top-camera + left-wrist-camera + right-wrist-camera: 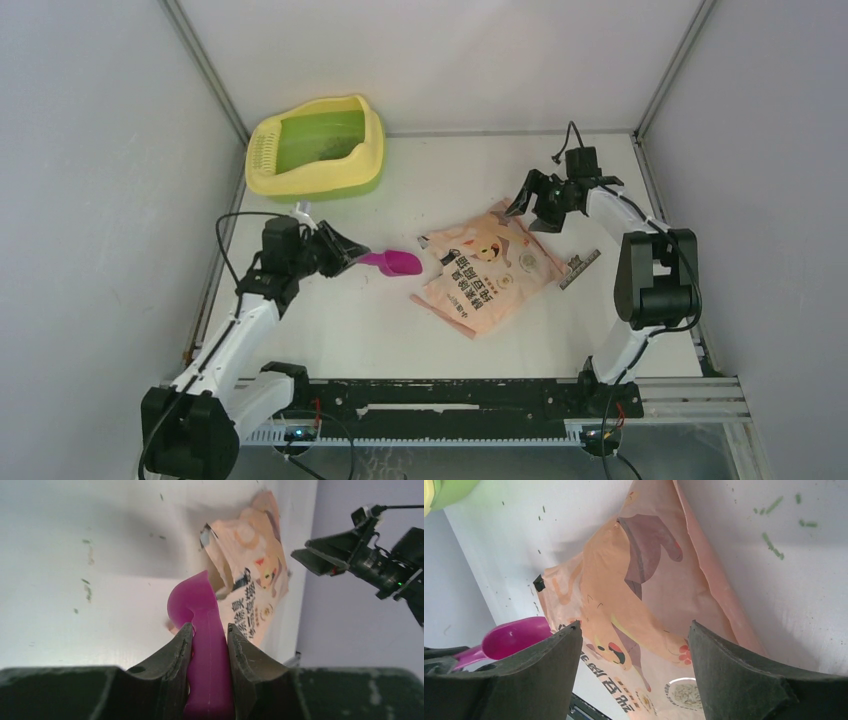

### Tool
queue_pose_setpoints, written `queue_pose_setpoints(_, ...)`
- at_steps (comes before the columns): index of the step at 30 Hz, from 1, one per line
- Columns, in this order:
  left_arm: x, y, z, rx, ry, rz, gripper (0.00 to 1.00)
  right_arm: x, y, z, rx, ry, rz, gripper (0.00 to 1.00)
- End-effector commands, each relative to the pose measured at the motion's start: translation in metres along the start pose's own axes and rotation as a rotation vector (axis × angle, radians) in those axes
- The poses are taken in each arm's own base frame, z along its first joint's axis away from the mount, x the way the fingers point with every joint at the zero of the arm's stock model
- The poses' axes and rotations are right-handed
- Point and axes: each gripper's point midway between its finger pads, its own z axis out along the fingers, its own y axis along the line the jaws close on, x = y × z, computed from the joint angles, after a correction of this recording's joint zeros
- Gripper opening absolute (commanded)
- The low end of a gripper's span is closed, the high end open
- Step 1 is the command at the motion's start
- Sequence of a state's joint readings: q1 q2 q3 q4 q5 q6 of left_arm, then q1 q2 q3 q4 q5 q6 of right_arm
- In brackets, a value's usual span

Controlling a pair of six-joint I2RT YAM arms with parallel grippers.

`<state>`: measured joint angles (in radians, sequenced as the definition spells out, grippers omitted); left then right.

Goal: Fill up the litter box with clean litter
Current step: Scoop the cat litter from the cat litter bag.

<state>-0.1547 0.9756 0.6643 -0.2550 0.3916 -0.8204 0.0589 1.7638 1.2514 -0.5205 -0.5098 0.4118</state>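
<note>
Clamping the scoop (395,263) by its magenta handle, the left gripper (349,256) is held well above the table (330,330), its jaws pressed against both sides of the handle (the left wrist view shows this plainly). The scoop's bowl points right, toward the bag (490,268), and stops just short of the bag's near corner. The bag lies flat in the middle of the table, printed side up, with a small grey toothed strip (580,268) just beside its right edge. The right gripper (532,212) hovers over the bag's far end with its jaws spread wide and nothing between them; its wrist view looks down past both fingers (549,670) onto the printed cat. The box (310,182) stands at the far left corner, well apart from both grippers, grille end to the left. Its green basin shows only a faint dark smudge. Stray litter (772,541) dots the table beside the bag.
</note>
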Motion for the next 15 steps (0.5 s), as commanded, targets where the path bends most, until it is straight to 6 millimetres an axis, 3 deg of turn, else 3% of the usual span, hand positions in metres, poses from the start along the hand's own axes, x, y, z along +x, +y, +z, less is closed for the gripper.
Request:
queue_pose_setpoints(1,-0.003,-0.048,-0.005,0.281,-0.026,-0.049,0.05,-0.007,0.011,-0.015,-0.020,-0.054,-0.020,0.89)
queue_pose_setpoints(3,0.001,-0.044,-0.001,0.288,-0.021,-0.070,0.05,-0.007,0.010,-0.016,-0.014,-0.055,-0.021,0.93)
queue_pose_setpoints(15,0.003,-0.036,0.013,0.296,-0.013,-0.121,0.04,-0.008,0.009,-0.019,-0.015,-0.060,-0.020,0.94)
